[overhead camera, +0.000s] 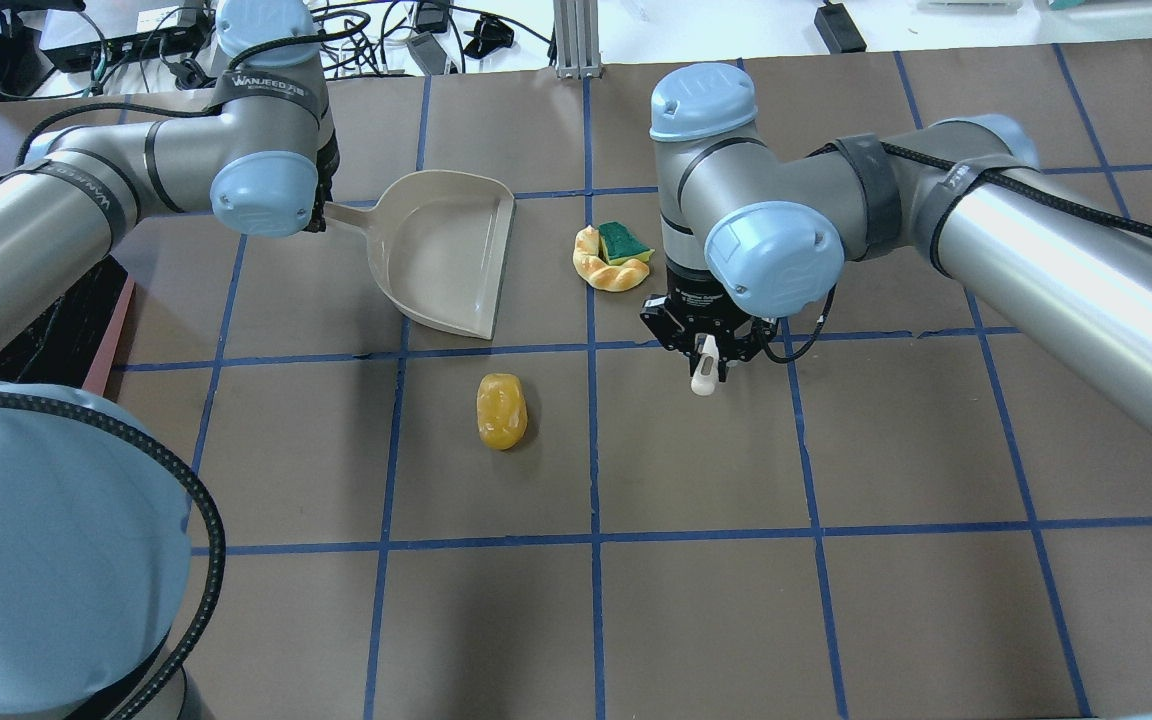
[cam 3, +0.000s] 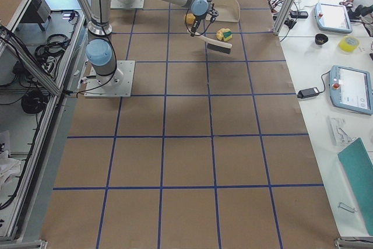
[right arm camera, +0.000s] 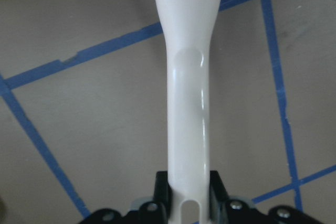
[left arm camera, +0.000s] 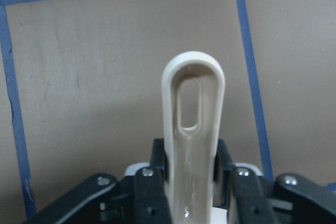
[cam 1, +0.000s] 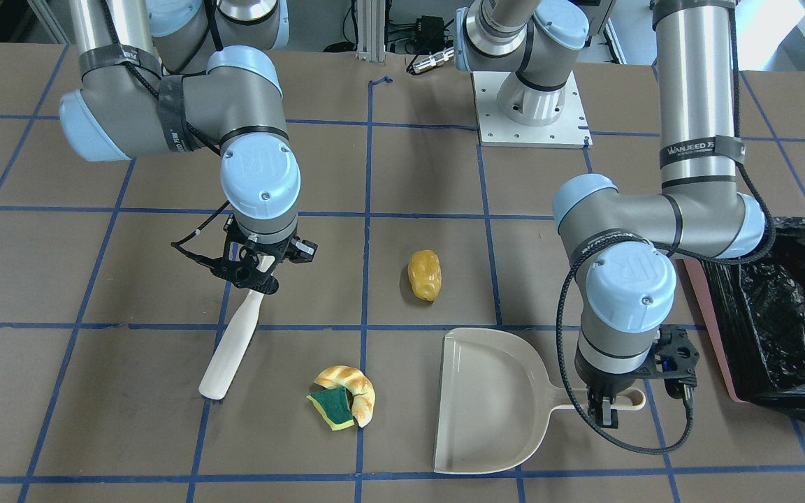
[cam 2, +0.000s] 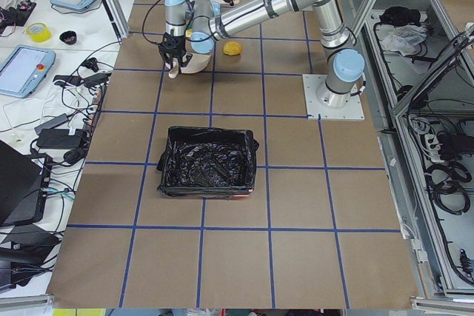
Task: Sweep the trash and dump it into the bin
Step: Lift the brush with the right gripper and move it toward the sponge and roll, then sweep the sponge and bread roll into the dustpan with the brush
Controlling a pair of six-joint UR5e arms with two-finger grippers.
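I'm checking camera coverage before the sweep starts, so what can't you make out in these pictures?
Brush: overhead view, the right arm's wrist covers all but the handle tip.
Bin: front view, cut by the picture's edge, with the left arm across it.
Croissant and sponge: right side view, too small for detail.
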